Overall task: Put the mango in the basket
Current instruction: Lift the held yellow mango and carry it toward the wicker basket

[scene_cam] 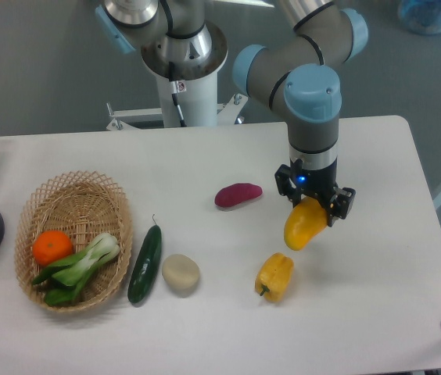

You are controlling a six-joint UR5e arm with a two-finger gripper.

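Toward the right edge of the tabletop (205,164), the gripper (313,205) has its fingers closed on the mango (305,225), which hangs clear of the surface. Carry it high over the yellow pepper (275,276) and cucumber (145,264) to the basket (41,205) by the left edge, releasing low onto a bare patch.

The arm reaches out from its base at the table's far edge, bends at the elbow, and points its wrist straight down. The gripper (312,209) hangs above the tabletop, fingers clamped on the mango (305,224).
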